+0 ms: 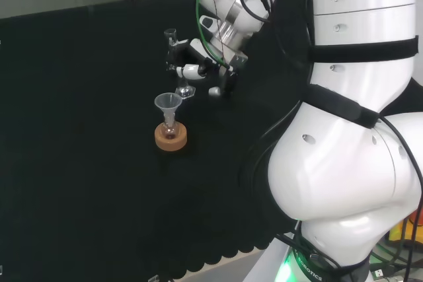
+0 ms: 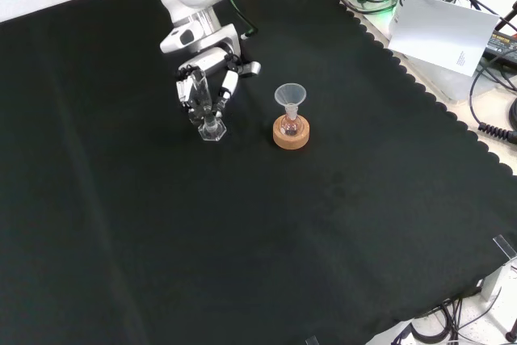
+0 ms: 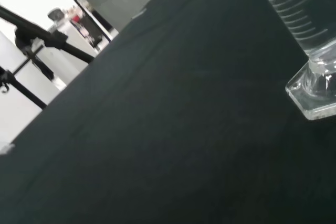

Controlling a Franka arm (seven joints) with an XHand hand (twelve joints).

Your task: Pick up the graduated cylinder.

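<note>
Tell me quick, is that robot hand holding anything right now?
Hand: fingers curled round the graduated cylinder, whose base is lifted clear of the black cloth.

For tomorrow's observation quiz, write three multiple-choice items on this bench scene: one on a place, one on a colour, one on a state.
1. In the front view, where is the clear glass graduated cylinder relative to the round cork ring stand?
A. to its left
B. to its right
C. on top of it

2. What colour is the cloth on the bench?
A. white
B. black
C. red

3. Where is the cylinder's base?
A. lifted clear of the cloth
B. lying on its side
C. resting on the cloth

Answers:
1 A: the cylinder is left of the stand that carries the small flask with a clear funnel.
2 B: the cloth is black in the head and front views.
3 A: the wrist view shows the foot clear of the cloth, while the black and white hand has its fingers round the tube.
</note>
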